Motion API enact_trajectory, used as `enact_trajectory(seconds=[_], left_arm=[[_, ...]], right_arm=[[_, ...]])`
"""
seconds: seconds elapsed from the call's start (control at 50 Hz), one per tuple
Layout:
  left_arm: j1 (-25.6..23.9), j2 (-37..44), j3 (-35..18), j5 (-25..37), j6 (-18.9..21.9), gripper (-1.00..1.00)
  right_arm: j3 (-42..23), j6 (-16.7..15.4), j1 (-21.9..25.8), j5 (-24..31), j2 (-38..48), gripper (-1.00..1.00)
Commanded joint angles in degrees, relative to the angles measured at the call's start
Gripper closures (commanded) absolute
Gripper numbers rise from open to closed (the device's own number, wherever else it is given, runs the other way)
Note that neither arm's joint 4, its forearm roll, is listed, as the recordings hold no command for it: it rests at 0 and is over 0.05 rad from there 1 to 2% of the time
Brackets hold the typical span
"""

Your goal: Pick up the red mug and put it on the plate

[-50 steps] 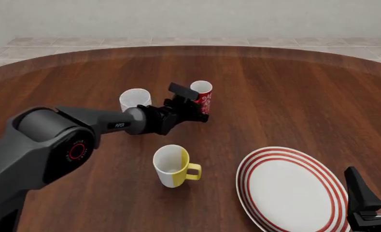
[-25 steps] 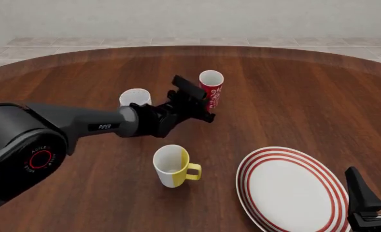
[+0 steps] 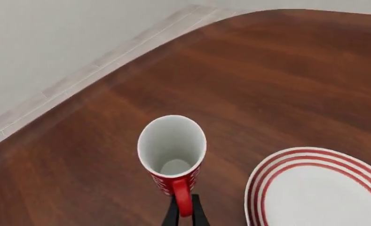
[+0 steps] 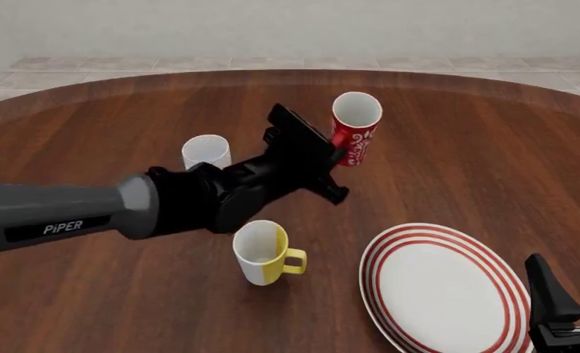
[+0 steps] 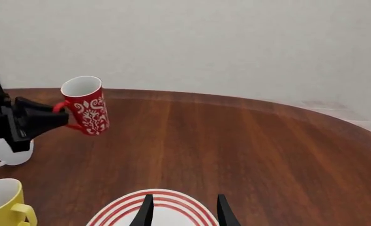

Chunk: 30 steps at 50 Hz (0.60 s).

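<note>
While the red mug (image 4: pixel 356 137) is being held clear of the table (image 4: pixel 486 140), pinched by its handle in the closed left gripper (image 4: pixel 335 156), the carry toward the plate (image 4: pixel 445 290) is judged to be the step in hand. The mug is being carried in the air to the far left of the plate, well apart from it, and is tilted a little with its open mouth up. In the left wrist view the handle (image 3: pixel 181 202) is being squeezed between the two dark fingers (image 3: pixel 171 215), and the white inside of the mug (image 3: pixel 172 143) is being shown from above.

The plate is lying at the near right of the table, and its red-ringed rim is being seen beside the mug in the left wrist view. The yellow mug (image 4: pixel 264 252) is standing just to the left of the plate, with the white mug (image 4: pixel 206 153) farther back on the left, partly hidden by the arm.

To do the carry well, the mug is best kept high enough to be passed over the plate's rim, and moved right and nearer until it is over the white middle. The tilt is best taken out before lowering, since a handle grip is judged likely to let the mug swing. The yellow mug is best given room.

The right gripper (image 5: pixel 182 209) is being held open, empty, near the plate's near right edge.
</note>
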<state>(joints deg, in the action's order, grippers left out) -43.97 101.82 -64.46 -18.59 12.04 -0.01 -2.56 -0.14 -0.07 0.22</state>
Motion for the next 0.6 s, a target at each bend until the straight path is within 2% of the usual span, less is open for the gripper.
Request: enact_trajectory(seconds=[0.02,0.34,0.6], left_arm=[[-3.1,-8.2,5.4,1.0,0.6,1.0],[-7.1,-14.8,8.7,3.0,-1.2,1.0],[-10.5,-17.1,9.2,4.1,-4.2,1.0]], right_arm=[[0.0,-0.1,0.1,0.0,-0.1,-1.0],[0.0,0.0,0.0,-0.1,-0.1,-1.0],[0.0,-0.1,0.1,-0.2,-0.2,-1.0]])
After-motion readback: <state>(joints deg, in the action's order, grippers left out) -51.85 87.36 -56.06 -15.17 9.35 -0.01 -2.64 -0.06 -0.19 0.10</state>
